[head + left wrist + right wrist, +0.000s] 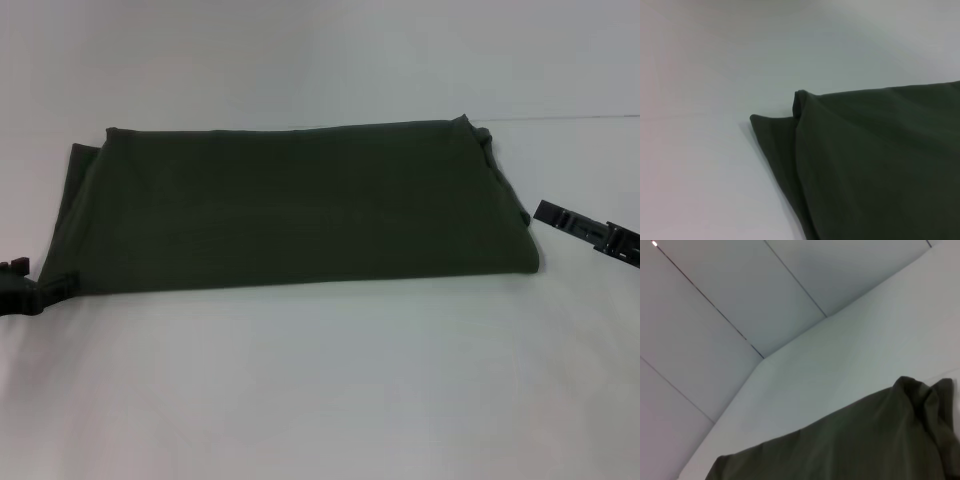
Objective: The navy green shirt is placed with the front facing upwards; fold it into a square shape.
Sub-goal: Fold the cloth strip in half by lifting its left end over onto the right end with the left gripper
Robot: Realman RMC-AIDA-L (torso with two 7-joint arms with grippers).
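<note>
At the near left corner, left gripper point(58, 284): low by the cloth's edge, just beside it; whether its jaws are parted cannot be told.
Right gripper point(585, 228): off the right end, close to it, apart from the cloth; jaw state cannot be told.
Navy green shirt point(290, 205): folded into a wide flat band across the white table point(320, 390), plain side up, layered edges at both ends.

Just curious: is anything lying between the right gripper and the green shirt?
Nothing. In the head view only bare white table separates the right gripper from the navy green shirt.
</note>
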